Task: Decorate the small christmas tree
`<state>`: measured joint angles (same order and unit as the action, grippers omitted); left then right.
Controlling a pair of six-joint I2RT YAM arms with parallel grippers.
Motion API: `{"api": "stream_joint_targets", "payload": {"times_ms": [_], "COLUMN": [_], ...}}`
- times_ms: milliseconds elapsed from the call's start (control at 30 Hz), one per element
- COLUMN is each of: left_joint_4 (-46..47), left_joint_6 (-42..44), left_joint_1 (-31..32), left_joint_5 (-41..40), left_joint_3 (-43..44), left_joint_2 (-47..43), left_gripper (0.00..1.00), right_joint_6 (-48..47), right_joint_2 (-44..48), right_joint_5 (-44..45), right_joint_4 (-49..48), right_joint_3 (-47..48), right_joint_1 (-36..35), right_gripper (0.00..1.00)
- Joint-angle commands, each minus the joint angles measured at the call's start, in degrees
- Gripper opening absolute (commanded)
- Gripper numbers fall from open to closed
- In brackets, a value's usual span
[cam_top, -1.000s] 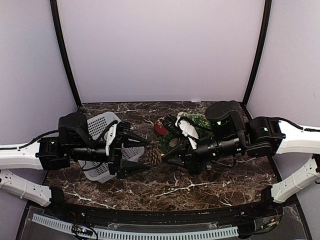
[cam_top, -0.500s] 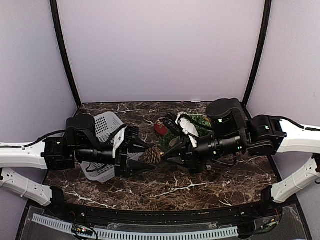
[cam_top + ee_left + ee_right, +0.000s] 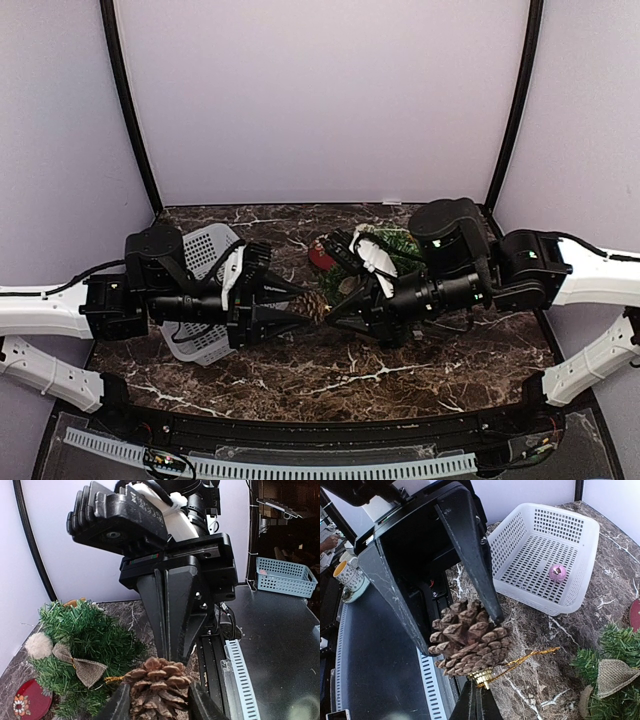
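Moved in since a second ago: left jaws, now closing on the flanks of the pine cone [image 3: 312, 306]. Right jaws: pinched together on its gold cap. Task item, small christmas tree [image 3: 85, 630]: on the tabletop [image 3: 330, 375], near the cone. I read this as a handover between arms; cone not yet hung.

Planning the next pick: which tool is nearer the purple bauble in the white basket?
Left. The left tool, around the pine cone, sits just beyond the basket holding the purple bauble; the right tool is across the cone, farther off.
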<state>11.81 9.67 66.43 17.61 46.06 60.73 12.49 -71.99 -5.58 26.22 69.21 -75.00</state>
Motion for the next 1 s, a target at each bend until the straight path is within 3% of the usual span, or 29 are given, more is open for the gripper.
{"api": "stream_joint_targets", "payload": {"times_ms": [0, 467, 967], "left_joint_4": [1.57, -3.27, -1.24], "left_joint_6": [-0.75, 0.07, -1.63], "left_joint_1": [0.19, 0.19, 0.10], "left_joint_5": [-1.83, -9.54, -10.28], "left_joint_3": [0.38, 0.36, -1.89], "left_joint_2": [-1.76, -2.06, -3.45], "left_gripper": [0.40, 0.36, 0.35], "right_joint_6": [-0.10, 0.49, 0.74], "right_joint_2": [-0.19, 2.23, 4.90], "right_joint_5": [-0.18, 1.13, 3.64], "right_joint_4": [-0.81, 1.76, 2.12], "right_joint_3": [1.63, 0.81, -1.25], "right_joint_1": [-0.50, -0.48, -0.47], "right_gripper": [0.00, 0.00, 0.00]}}
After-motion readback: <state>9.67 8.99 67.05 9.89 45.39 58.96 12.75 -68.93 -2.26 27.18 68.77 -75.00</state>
